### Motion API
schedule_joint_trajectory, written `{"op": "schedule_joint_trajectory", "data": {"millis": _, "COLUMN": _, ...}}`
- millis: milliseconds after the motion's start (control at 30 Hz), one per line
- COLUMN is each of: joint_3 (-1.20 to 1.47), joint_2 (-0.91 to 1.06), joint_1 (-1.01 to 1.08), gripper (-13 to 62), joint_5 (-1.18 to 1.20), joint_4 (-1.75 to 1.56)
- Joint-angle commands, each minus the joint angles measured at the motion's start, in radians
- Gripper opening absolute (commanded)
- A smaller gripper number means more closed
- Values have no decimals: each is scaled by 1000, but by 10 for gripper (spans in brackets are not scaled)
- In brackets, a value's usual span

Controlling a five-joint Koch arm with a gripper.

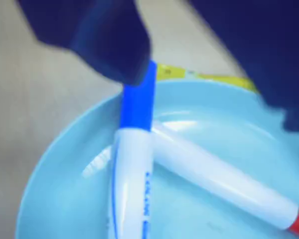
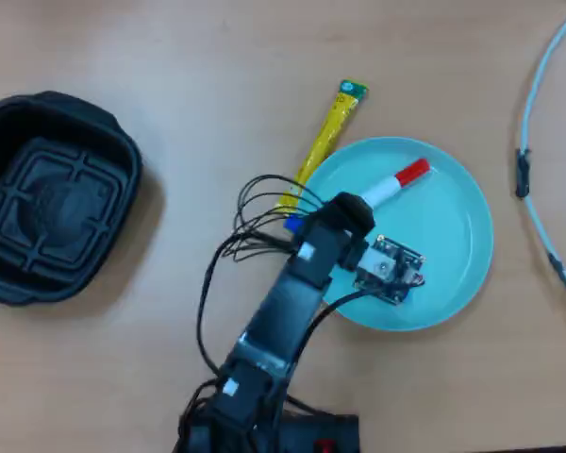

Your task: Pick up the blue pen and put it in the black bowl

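two pens lie crossed in the teal plate. look left to right from above: the black bowl sits far left, empty, then the yellow packet, then your gripper over the plate. the blue pen lies on top of the red pen. it looks light, hard and slippery, so grab the middle. gripper hangs over the blue cap, part open; it is not squeezing.

Blue pen: smooth glossy plastic barrel, blue cap likewise; red-capped marker: same glossy white plastic; teal plate: smooth, shiny, plastic-looking; black bowl: black ribbed plastic, dull sheen; table: matt wood-grain surface; yellow sachet: glossy foil-like wrapper.
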Motion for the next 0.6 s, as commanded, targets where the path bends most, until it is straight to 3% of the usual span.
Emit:
{"op": "schedule_joint_trajectory", "data": {"millis": 0, "joint_3": -11, "joint_2": -21, "joint_1": 21, "gripper": 316, "joint_5": 31, "joint_4": 40}}
{"op": "schedule_joint_trajectory", "data": {"millis": 567, "joint_3": 115, "joint_2": -291, "joint_1": 8, "gripper": 316, "joint_5": 49, "joint_4": 37}}
